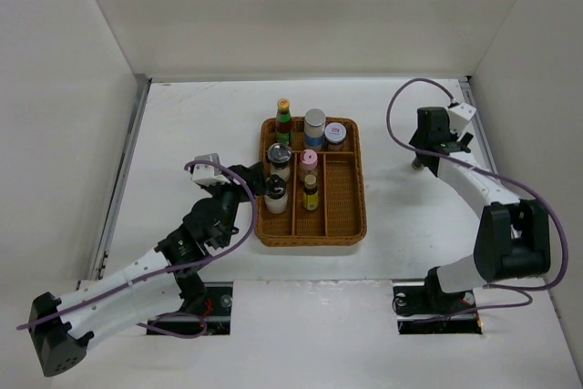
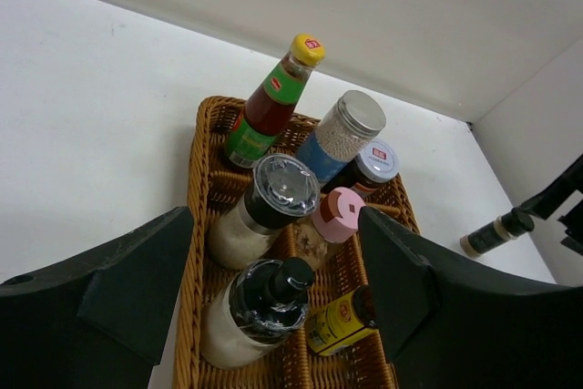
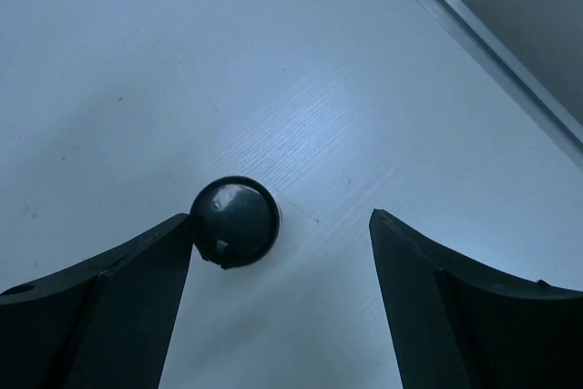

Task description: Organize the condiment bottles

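- Between the jaws of the right gripper [image 3: 282, 225], nearer one finger than the other, stands the dark-capped bottle [image 3: 234, 222]. It is upright on the table [image 3: 383, 88], well apart from the wicker tray [image 1: 310, 240]. These jaws are spread wide and hold nothing.
- It looks small, light and rigid, and its smooth round cap could slip. Being narrow, it would likely tip if nudged sideways. I would centre the jaws first, then pinch the body just below the cap.
- Beyond the right jaws lies only the foot of the wall [image 3: 492, 43]; nothing blocks the closing.
- Below and ahead of the left gripper [image 2: 275, 216], whose jaws are likewise spread and empty, crowd the black-lidded shaker [image 2: 260, 307], the clear-topped shaker [image 2: 269, 198], the pink-capped bottle [image 2: 335, 216], the yellow-capped sauce bottle [image 2: 273, 102], the blue-banded jar [image 2: 342, 134] and the white-lidded jar [image 2: 373, 163].
- That cluster bars those compartments, but the one nearest the right gripper looks free.
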`<state>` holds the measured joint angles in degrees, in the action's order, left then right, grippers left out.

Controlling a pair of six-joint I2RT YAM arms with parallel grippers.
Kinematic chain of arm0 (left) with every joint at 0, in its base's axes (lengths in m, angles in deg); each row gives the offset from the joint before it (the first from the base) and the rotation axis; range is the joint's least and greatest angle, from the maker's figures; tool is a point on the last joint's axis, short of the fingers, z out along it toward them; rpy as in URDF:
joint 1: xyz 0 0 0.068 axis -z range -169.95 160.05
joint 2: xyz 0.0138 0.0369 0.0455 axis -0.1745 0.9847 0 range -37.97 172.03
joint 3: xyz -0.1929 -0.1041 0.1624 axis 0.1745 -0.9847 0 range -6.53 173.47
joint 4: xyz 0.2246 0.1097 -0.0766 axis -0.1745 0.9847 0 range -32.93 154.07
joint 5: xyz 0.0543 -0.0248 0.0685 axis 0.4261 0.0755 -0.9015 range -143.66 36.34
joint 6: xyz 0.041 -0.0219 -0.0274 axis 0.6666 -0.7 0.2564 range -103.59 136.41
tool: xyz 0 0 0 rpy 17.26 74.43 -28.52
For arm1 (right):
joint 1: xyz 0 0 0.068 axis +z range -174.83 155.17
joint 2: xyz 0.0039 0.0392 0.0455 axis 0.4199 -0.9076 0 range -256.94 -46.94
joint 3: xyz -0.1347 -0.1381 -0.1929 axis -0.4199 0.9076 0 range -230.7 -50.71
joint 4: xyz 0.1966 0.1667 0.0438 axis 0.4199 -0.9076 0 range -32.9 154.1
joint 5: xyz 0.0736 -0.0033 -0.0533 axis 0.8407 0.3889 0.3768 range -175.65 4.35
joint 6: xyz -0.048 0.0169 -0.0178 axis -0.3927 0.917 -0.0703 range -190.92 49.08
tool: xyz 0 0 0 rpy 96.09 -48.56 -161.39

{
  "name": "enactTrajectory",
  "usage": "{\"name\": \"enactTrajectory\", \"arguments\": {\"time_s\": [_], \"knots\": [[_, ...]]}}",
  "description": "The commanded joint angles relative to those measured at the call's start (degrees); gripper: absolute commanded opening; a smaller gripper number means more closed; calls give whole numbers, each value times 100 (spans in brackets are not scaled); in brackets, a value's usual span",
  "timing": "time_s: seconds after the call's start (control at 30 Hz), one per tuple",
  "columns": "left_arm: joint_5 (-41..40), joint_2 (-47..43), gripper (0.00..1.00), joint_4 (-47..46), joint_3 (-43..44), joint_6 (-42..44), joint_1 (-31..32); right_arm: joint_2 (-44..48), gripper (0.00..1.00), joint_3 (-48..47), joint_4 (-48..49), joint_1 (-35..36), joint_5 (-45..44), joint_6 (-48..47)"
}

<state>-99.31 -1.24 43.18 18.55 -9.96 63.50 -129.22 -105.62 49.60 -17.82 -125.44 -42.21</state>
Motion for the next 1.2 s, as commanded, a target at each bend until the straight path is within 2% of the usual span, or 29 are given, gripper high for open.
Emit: {"name": "enactTrajectory", "arguments": {"time_s": [0.0, 0.17, 0.3, 0.43, 0.6, 0.67, 0.83, 0.9, 1.07, 1.17], "knots": [[144, -70, 73, -237, -91, -114, 64, -191, 84, -423, 351, -195, 638, -199], [153, 1, 73, -360, -144, -123, 64, -464, 82, -415, 720, -213, 1114, -375], [161, 106, 73, -421, -135, -123, 56, -622, 75, -388, 782, -222, 1324, -322], [197, 150, 73, -430, -117, -123, 29, -658, 63, -336, 791, -213, 1237, -243], [197, 133, 74, -378, -91, -123, 12, -456, 38, -292, 765, -213, 939, -260], [197, 89, 76, -343, -91, -114, -6, -141, 33, -239, 703, -56, 789, -269], [179, 1, 89, -88, 23, -105, -94, 1142, 32, -81, 432, 927, 622, -269], [135, -26, 100, 131, 102, -105, -155, 1494, 32, -72, 308, 1463, 674, -234], [-93, -69, 100, 921, 348, -184, -401, 1689, 32, 7, 369, 2747, 718, -33], [-304, -210, 100, 1370, 445, -316, -489, 1470, 32, -28, 474, 3240, 727, 29]]}}
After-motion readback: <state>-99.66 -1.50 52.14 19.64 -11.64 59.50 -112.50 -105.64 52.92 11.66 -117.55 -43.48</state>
